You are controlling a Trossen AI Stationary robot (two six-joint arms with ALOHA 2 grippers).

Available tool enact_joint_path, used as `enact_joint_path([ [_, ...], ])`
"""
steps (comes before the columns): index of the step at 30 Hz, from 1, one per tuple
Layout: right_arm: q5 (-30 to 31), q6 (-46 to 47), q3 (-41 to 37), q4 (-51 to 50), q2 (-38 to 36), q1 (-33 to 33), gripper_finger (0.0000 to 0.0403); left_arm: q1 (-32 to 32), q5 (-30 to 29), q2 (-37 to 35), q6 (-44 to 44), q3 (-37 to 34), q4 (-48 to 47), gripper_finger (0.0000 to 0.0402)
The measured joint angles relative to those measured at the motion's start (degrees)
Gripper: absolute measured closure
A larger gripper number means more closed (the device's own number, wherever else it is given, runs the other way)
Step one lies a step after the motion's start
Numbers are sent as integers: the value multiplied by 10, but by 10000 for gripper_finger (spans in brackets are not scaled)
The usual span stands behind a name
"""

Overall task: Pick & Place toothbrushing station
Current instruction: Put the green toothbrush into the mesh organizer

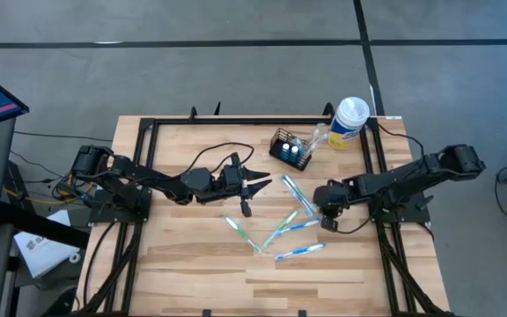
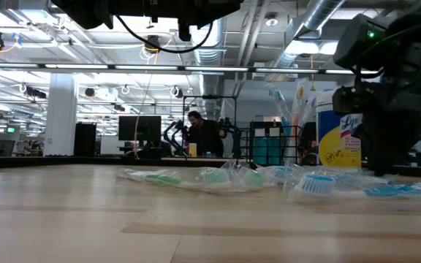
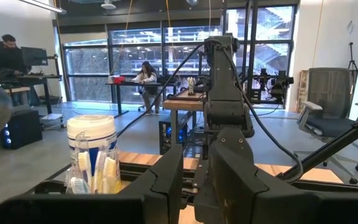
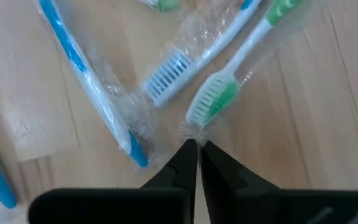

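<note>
The toothbrushing station, a small black wire-mesh caddy (image 1: 290, 149), stands on its base at the table's far middle, with wrapped toothbrushes upright in it. Several clear-wrapped toothbrushes (image 1: 280, 231) lie flat on the wood nearer the front. Among them, my right gripper (image 1: 326, 221) points steeply down, shut at the wrapper of a green-headed toothbrush (image 4: 211, 102). A blue-bristled brush (image 4: 166, 78) lies just beside it. My left gripper (image 1: 257, 195) hangs open above the table's middle left, holding nothing. My right gripper pinches the crinkled end of the clear wrapper (image 4: 187, 132), just past the green bristle head, between its two fingertips. It comes from above, slanting down. The toothbrush lies flat on the table inside its wrapper.
A white-lidded white, yellow and blue canister (image 1: 349, 121) stands right of the caddy at the far edge. A black frame (image 1: 236, 121) rims the tabletop. Bare wood lies toward the near edge (image 1: 236, 282). People sit at desks in the room beyond.
</note>
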Motion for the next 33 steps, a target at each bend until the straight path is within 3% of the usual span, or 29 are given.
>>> enact_joint_path([
  [10, -4, -21, 36, -44, 0, 16, 402, 0, 0, 0, 0, 0, -8, 325],
  [26, 5, -96, 197, -187, 0, 16, 403, 0, 0, 0, 0, 0, -16, 325],
  [33, 17, -135, 264, -227, 0, 10, 403, 0, 67, 0, 5, 0, -25, 325],
])
